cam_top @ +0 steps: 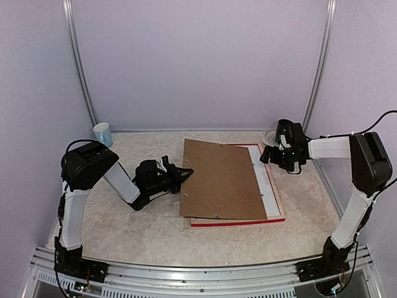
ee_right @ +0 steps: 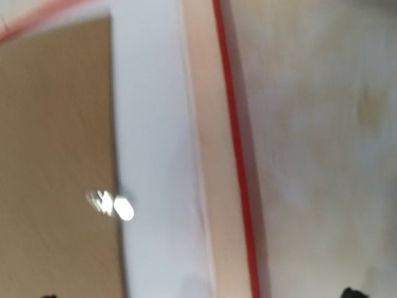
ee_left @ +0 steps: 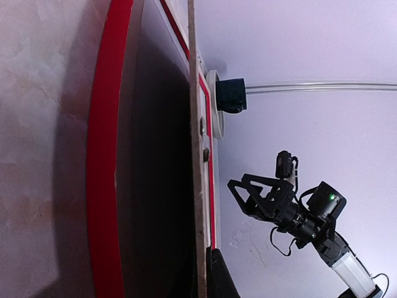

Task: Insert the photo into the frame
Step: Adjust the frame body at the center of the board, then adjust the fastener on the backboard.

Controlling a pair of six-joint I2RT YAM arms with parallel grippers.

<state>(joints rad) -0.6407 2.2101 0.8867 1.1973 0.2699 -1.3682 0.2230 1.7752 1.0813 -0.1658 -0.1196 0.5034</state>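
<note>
brown backing board (cam_top: 220, 180) lies askew over the red frame (cam_top: 239, 221), hiding the photo if it is there. left pincer (cam_top: 185, 172) is shut at the board's edge, right pincer (cam_top: 270, 156) wide over the far corner. a push could skew the board further off the rails.

No word, label, brand, number or sign could be read in any view. The plain brown rectangular backing board (cam_top: 217, 180), the thin red-edged rectangular frame (cam_top: 239, 221), the pale blue cup (cam_top: 103, 133) and the marbled desk (cam_top: 136, 230) showed no legible marking.
</note>
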